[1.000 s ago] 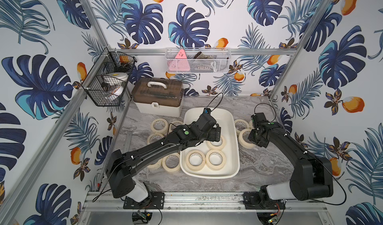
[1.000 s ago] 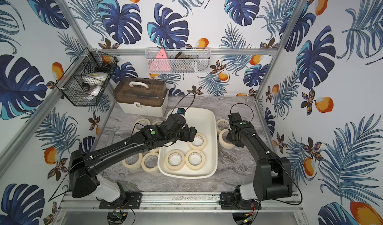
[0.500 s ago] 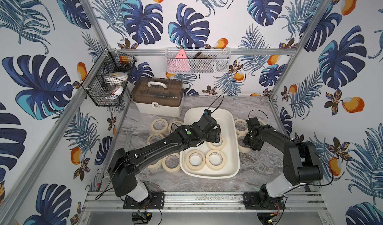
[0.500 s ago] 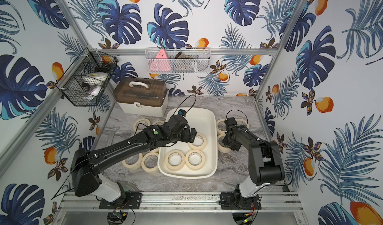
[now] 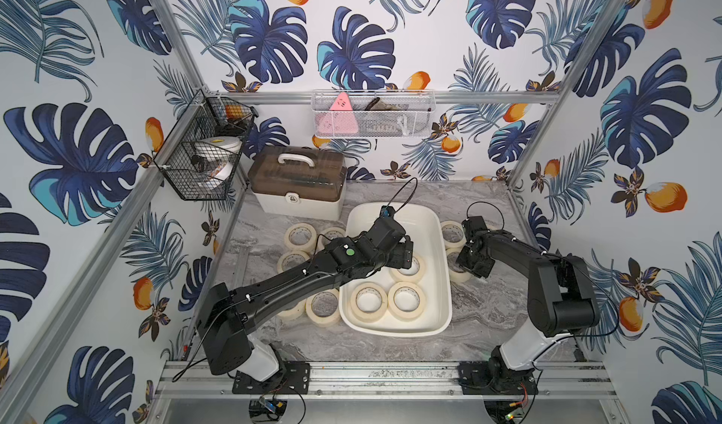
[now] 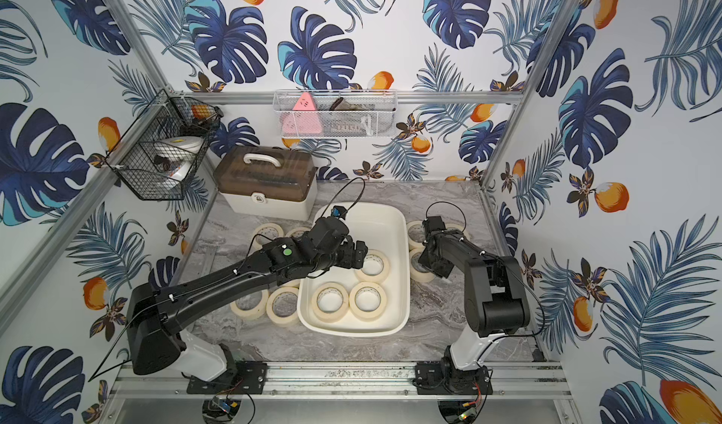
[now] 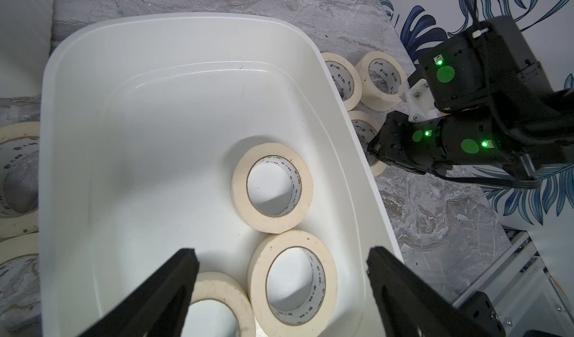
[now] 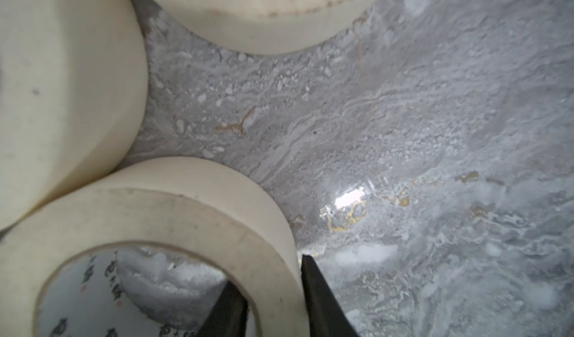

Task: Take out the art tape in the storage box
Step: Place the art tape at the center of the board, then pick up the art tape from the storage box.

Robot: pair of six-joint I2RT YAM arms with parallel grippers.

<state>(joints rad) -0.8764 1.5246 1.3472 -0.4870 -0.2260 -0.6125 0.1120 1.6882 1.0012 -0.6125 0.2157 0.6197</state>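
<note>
So the left gripper hung wide open over the shallow off-white plastic storage box, three cream-beige art tape rolls lying flat inside, while the right gripper straddled the wall of another roll on the grey marble tabletop beside it, pinching or not I couldn't tell.

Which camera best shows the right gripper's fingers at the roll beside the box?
Right wrist view: the right gripper straddles the roll's wall, one finger inside, one outside; pinch unclear. Both top views show only its wrist above it; left wrist view shows its arm, not the fingers.
</note>
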